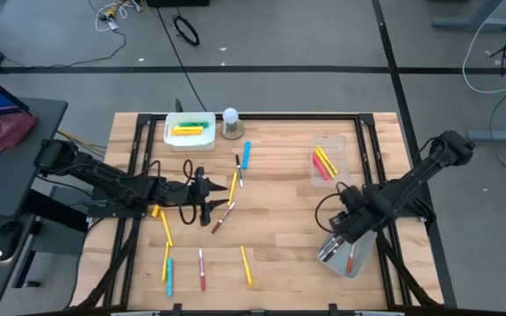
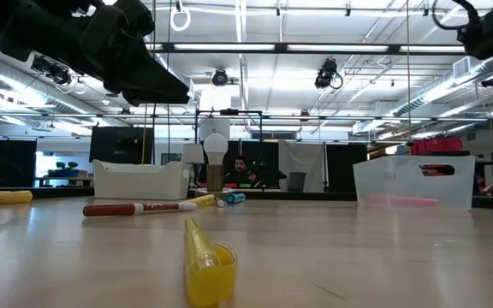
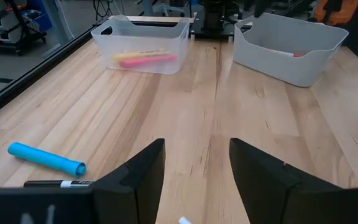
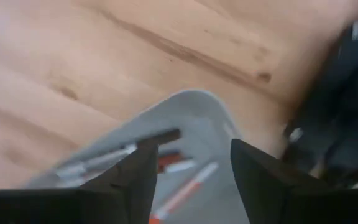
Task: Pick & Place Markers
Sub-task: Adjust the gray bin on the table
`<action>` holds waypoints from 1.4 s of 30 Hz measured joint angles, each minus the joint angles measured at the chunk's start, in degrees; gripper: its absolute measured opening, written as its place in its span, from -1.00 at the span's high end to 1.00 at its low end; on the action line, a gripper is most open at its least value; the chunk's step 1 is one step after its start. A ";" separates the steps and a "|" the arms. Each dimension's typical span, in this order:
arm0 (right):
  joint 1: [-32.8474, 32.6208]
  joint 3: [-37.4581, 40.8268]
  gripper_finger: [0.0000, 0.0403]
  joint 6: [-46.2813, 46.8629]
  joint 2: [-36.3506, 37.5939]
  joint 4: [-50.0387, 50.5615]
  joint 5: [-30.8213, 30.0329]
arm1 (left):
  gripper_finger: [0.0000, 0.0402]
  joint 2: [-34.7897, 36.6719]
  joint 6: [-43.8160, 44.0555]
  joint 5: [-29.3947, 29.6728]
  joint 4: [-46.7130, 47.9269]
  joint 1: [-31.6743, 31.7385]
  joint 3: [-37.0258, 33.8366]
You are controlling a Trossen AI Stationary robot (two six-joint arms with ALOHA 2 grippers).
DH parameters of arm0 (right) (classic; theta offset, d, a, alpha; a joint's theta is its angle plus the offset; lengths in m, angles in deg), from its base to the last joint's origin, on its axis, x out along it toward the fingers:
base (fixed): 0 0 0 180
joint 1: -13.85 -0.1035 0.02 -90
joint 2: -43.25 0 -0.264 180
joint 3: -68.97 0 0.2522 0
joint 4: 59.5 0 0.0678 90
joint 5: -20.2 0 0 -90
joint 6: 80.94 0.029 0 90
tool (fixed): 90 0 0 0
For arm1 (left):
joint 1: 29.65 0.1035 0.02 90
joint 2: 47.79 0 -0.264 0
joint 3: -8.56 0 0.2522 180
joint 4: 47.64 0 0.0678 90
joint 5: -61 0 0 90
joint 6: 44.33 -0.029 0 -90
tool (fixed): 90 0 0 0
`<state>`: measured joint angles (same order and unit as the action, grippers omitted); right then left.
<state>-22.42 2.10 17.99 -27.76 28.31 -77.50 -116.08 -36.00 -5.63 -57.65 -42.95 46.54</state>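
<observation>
Wooden tabletop: left gripper (image 1: 206, 195), jaws parted and empty, hovers just left of a red-tipped marker (image 1: 221, 217) lying diagonally; right gripper (image 1: 341, 235) released.

Wooden table (image 1: 279, 237): scattered markers (image 1: 246, 155), three bins (image 1: 189, 129).

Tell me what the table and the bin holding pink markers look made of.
Table: wood, likely butcher block; pale joined planks with grain, matte.
Bin: probably translucent plastic; the pink markers show through its frosted wall.
</observation>
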 joint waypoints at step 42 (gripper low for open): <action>14.09 7.81 0.93 -70.12 -8.26 -14.08 8.69 | 0.08 0.00 0.00 -0.02 -0.02 0.00 0.02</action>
<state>-8.33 9.91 -52.13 -36.01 14.24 -68.81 -116.08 -36.00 -5.65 -57.67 -42.95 46.57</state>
